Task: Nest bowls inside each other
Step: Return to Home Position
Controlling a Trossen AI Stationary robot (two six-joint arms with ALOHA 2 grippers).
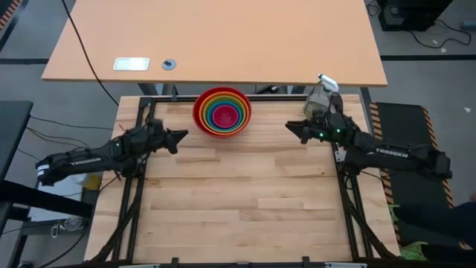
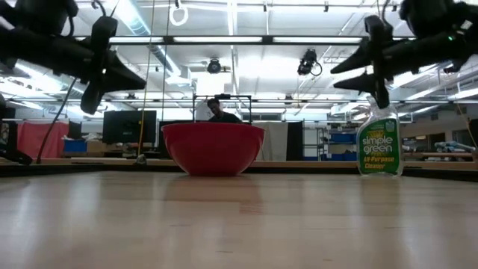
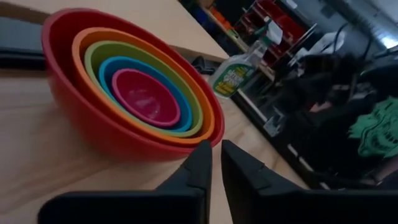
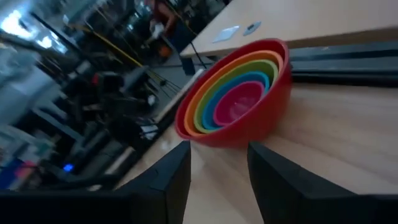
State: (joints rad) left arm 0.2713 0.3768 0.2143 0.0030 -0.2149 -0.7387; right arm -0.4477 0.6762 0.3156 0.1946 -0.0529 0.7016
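Observation:
The bowls are nested into one stack (image 1: 222,112) at the middle of the table's far edge. The red one (image 2: 213,149) is outermost and rests on its base. Orange, lime green, blue and pink (image 3: 144,98) sit inside it in turn, as the right wrist view also shows (image 4: 239,99). My left gripper (image 1: 182,136) hovers to the stack's left, above the table. Its fingers (image 3: 216,158) are nearly together and hold nothing. My right gripper (image 1: 290,128) hovers to the stack's right with its fingers apart (image 4: 217,155) and nothing between them. Both point at the stack, clear of it.
A clear spray bottle with greenish liquid (image 1: 321,97) (image 2: 379,142) stands at the far right, close behind my right gripper. Beyond the table is an orange desk (image 1: 223,37) with a white card and a small round thing. A person (image 2: 218,110) shows behind the bowls. Bare wood lies toward the near edge.

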